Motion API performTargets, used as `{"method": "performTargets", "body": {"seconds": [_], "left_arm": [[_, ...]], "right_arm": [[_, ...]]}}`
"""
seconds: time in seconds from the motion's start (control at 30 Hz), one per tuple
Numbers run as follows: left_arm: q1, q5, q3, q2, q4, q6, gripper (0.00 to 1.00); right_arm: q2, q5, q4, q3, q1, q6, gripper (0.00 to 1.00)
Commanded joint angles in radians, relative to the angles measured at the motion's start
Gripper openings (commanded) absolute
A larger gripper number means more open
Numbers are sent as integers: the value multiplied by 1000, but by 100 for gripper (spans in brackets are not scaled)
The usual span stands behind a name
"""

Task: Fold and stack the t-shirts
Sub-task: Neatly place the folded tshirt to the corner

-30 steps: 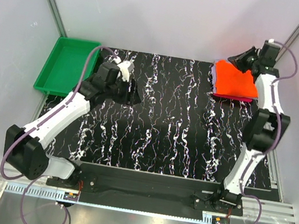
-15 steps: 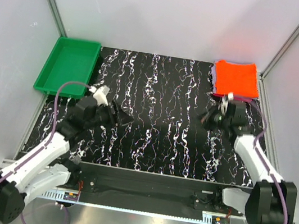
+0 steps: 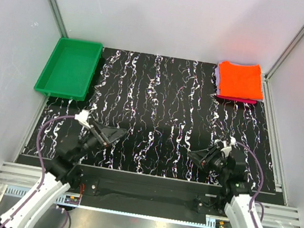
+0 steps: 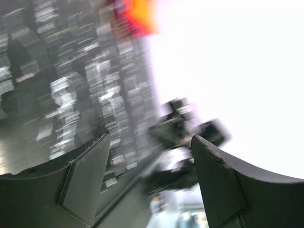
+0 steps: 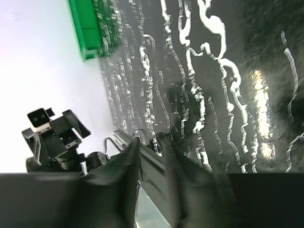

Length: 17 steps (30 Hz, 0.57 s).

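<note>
Folded t-shirts [image 3: 239,80] stacked at far right corner, orange topmost. Left end effector [image 3: 119,133] wide open, empty; right end effector [image 3: 194,156] empty, gap blurred, cannot tell. Park both arms well apart from them

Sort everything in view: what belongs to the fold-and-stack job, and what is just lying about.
Job:
orange-red t-shirt, top of the stack
lavender t-shirt, edge showing at the stack's left
crimson-pink t-shirt, edge showing at the near side

Lying about:
green tray, far left, nothing in it

No legible text, label, brand or number: none on t-shirts [image 3: 239,79], green tray [image 3: 69,69], marbled table [image 3: 159,103].
</note>
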Motion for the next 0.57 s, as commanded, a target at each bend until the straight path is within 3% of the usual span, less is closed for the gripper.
{"method": "performTargets", "body": {"seconds": [0.0, 0.17, 0.2, 0.3, 0.4, 0.53], "left_arm": [[4, -29, -197, -137, 153, -167, 75], [4, -36, -189, -371, -43, -110, 77], [3, -24, -188, -357, -59, -104, 77], [3, 9, -188, -308, -55, -84, 77], [3, 10, -188, -315, -59, -79, 78], [3, 6, -187, -346, -79, -92, 79]], "right_arm": [[-147, -21, -63, -71, 1, 83, 37], [-477, 2, -363, -69, 1, 126, 69], [-526, 21, -423, -71, 1, 138, 84], [-435, 22, -436, -71, 1, 115, 98], [-369, -1, -402, -71, 1, 83, 99], [-425, -62, -343, -69, 1, 86, 100]]}}
